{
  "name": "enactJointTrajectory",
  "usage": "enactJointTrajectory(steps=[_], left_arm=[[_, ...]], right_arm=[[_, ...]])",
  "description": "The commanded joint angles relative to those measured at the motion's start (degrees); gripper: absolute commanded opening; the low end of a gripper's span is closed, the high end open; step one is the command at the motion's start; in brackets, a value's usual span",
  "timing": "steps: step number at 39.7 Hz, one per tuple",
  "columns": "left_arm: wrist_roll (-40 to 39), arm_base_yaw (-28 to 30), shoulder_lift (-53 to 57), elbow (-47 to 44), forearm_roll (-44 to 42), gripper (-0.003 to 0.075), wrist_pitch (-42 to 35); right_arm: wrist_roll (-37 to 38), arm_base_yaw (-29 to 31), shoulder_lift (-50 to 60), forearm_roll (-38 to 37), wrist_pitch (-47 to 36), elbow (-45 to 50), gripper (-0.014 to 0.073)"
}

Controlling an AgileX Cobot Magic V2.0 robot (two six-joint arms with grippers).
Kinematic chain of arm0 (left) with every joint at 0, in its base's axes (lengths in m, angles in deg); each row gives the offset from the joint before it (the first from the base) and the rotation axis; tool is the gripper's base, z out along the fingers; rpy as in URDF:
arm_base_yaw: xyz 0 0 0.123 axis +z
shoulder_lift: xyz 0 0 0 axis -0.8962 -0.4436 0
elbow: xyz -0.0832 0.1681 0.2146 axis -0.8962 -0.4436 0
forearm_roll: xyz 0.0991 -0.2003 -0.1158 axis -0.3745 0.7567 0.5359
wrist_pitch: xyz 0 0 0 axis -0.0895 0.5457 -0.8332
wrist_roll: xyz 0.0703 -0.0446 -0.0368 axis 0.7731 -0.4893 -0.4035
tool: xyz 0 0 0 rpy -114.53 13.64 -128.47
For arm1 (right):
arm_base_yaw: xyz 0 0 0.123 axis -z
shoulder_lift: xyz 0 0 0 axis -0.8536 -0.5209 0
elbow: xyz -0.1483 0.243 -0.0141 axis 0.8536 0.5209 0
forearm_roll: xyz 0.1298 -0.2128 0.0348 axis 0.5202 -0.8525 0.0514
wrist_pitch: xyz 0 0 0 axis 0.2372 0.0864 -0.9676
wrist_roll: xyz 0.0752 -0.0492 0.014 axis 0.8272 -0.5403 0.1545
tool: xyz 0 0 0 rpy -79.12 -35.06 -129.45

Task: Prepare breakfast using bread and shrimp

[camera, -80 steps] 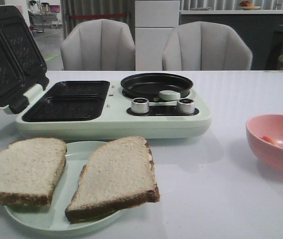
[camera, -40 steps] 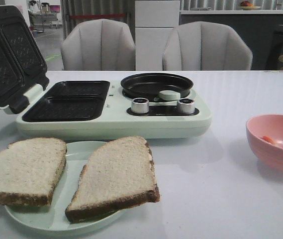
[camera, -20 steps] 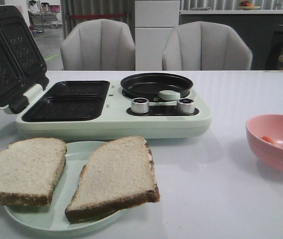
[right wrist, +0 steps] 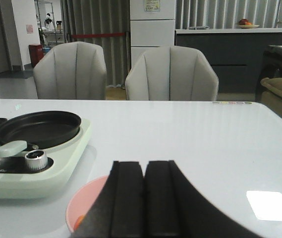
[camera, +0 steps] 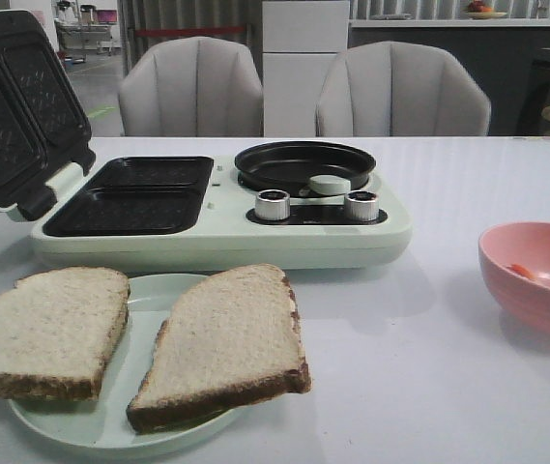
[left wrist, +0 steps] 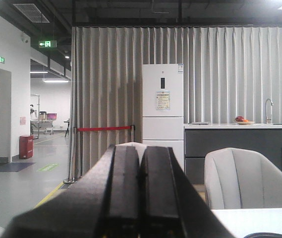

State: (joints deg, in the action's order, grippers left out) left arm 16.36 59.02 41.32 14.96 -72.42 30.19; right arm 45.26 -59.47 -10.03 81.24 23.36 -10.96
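Observation:
Two slices of bread, one on the left (camera: 47, 332) and one on the right (camera: 226, 343), lie on a pale green plate (camera: 149, 295) at the table's front left. A small orange shrimp (camera: 520, 272) lies in a pink bowl (camera: 535, 280) at the right; the bowl (right wrist: 86, 203) also shows in the right wrist view, under the fingers. My left gripper (left wrist: 141, 151) is shut and empty, held high and pointing at the room. My right gripper (right wrist: 144, 166) is shut and empty above the bowl. Neither gripper shows in the front view.
A pale green breakfast maker (camera: 217, 217) stands behind the plate, with its waffle lid (camera: 18, 106) open at the left, two black grill plates (camera: 134, 193), a round black pan (camera: 303, 162) and two silver knobs (camera: 273, 205). Two grey chairs (camera: 192, 87) stand behind the table.

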Motion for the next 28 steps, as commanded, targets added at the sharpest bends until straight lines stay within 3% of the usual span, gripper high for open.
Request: enactJointTrajectory(steps=[1,16,28], left_arm=[[-0.5,0.0,0.7,2.1,0.7,0.0098,-3.8],[-0.5,0.0,-9.4,12.0,0.8,0.0098,12.8],[-0.5,0.0,-22.7,15.0,0.7,0.0098,18.0]], right_arm=[[0.7,0.1,1.2,0.5,-8.2,-2.7,0.0022],[1.1,0.1,-6.7,-0.7,17.2,-26.5,0.0022],[1.1,0.1,-21.2,-0.6,26.1,-34.1,0.0022]])
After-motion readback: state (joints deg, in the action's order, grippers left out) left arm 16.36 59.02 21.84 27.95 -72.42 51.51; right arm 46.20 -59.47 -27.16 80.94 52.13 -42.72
